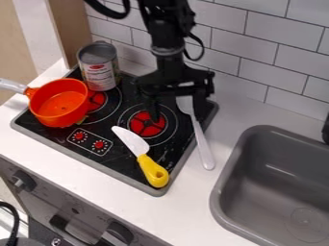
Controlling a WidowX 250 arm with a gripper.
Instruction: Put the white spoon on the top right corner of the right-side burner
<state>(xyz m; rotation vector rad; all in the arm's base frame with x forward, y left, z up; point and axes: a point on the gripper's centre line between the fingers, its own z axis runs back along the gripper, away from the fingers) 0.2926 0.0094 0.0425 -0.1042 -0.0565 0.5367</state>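
Sink [221,192] had drain [305,222] inside; pot [59,103] sat near upright can [99,67]; gripper [178,115] jaws were apart above spoon [204,146].

Your arm [168,62] is black at the top centre of the frame, with a slim, knobbly column and a greyish band around it. You have a thick black cable [116,15] looping upper left, a thinner one curving at right, and a wide-bodied, black two-fingered gripper [177,116].
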